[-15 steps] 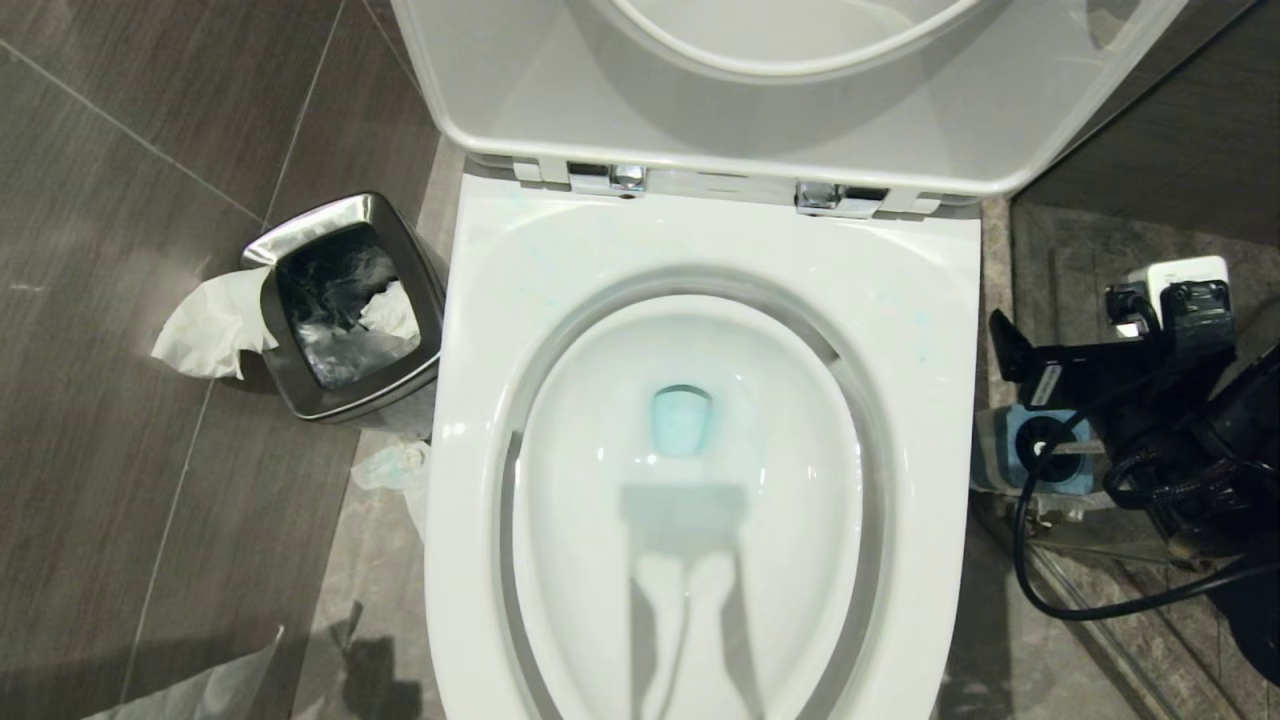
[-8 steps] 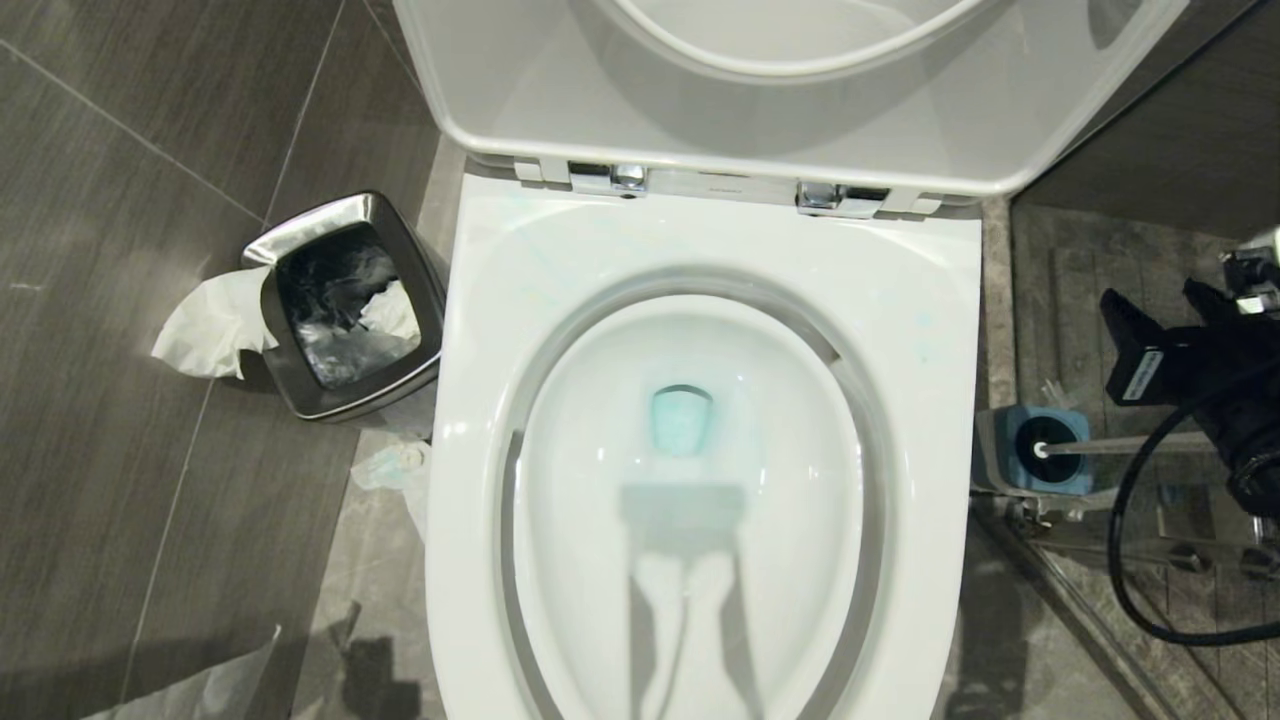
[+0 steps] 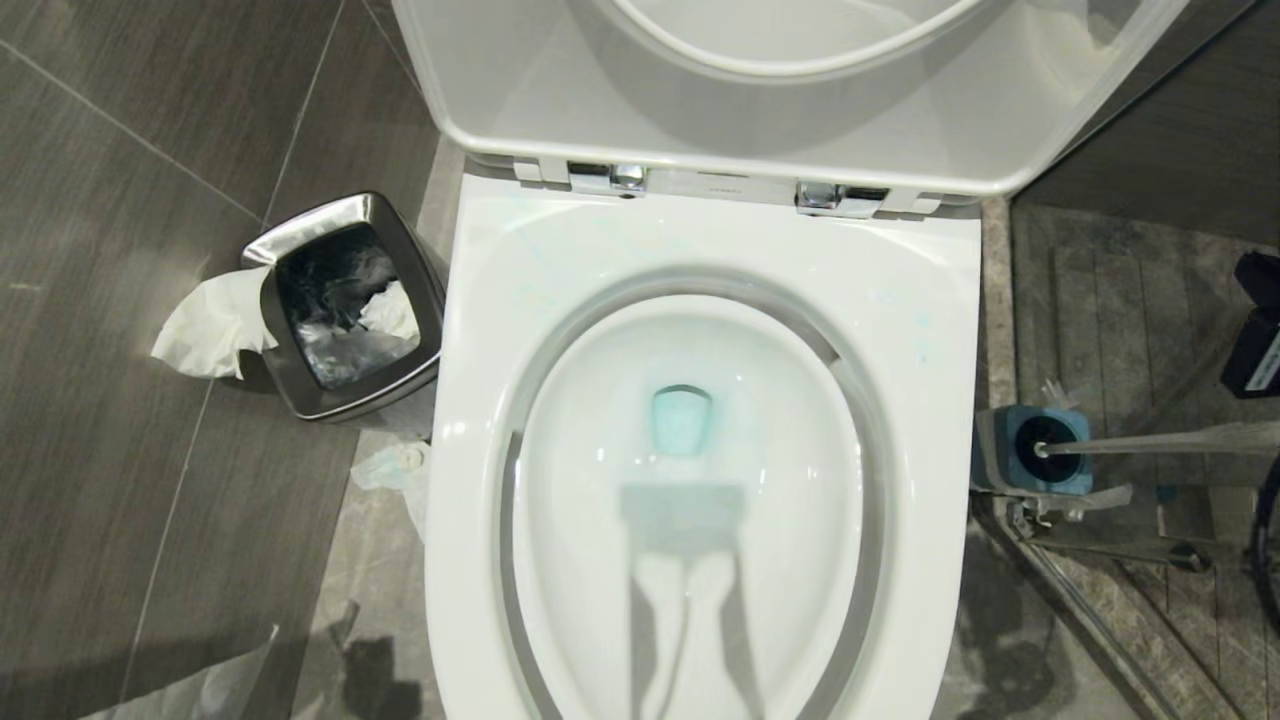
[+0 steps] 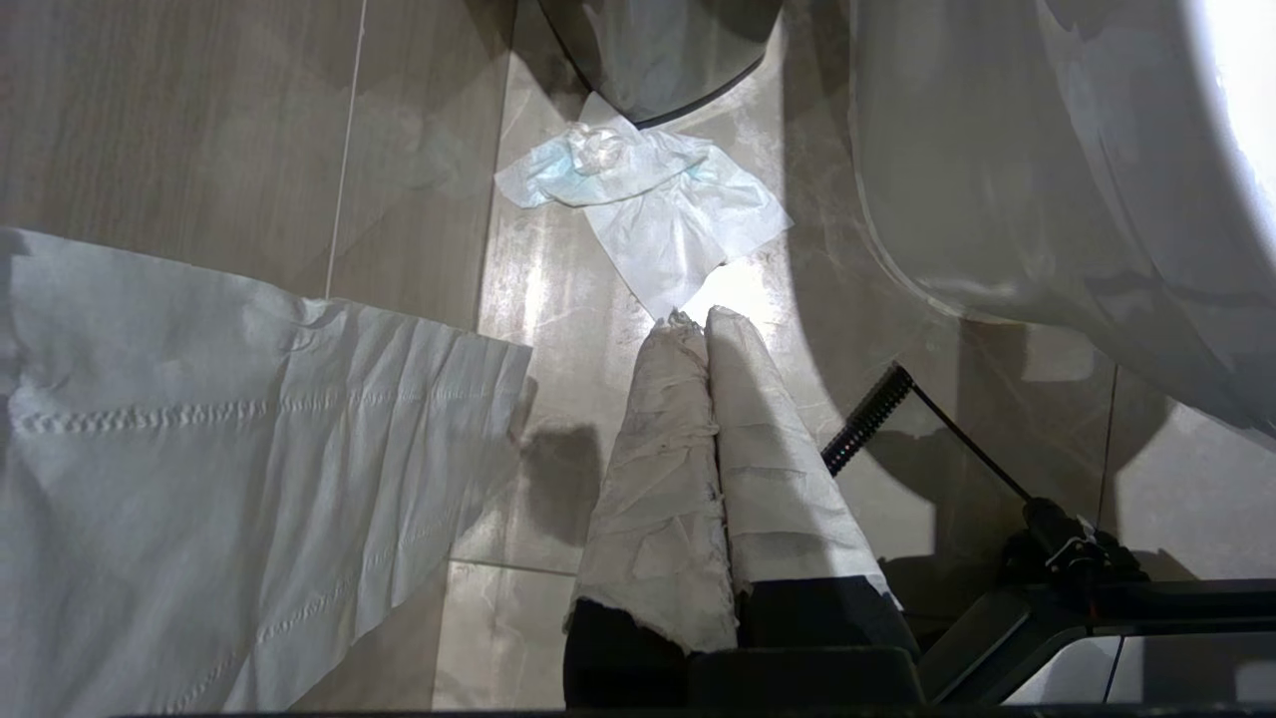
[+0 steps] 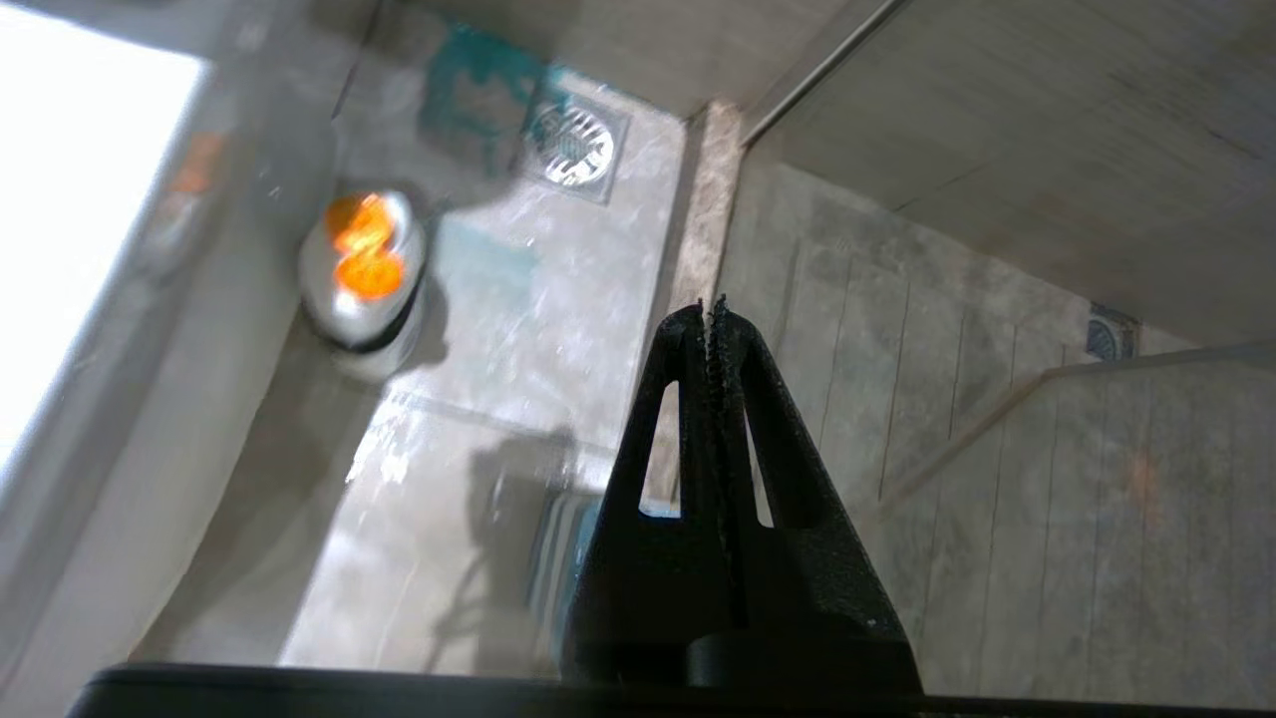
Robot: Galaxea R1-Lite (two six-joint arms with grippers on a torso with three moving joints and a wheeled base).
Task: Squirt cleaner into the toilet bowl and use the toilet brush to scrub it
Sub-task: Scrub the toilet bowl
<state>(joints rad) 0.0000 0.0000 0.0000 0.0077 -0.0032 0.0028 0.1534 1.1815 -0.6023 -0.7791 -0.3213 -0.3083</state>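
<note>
The toilet bowl (image 3: 560,330) stands with seat and lid raised. Its water is tinted turquoise by the cleaner (image 3: 681,420), and faint blue specks mark the rim. To the right of the toilet, on the floor, the toilet brush (image 3: 1150,440) sits head down in its blue-and-grey holder (image 3: 1000,455), its white handle leaning off to the right. Only a black part of my right arm (image 3: 1258,340) shows at the right edge. My right gripper (image 5: 710,309) is shut on nothing, above the floor, with the holder (image 5: 558,568) below it. Beside the toilet base, my left gripper (image 4: 695,317) hangs shut and empty.
A square steel waste bin (image 3: 300,235) with tissue (image 3: 205,325) hanging over its rim stands left of the toilet. A crumpled tissue (image 4: 648,194) lies on the floor, and a large white sheet (image 4: 199,449) hangs above it. Near a floor drain (image 5: 573,145) stands a rounded white object with an orange top (image 5: 364,259).
My right arm has pulled away from the brush holder to the right, almost out of the head view, and its gripper has shut. The brush and handle now show uncovered.
</note>
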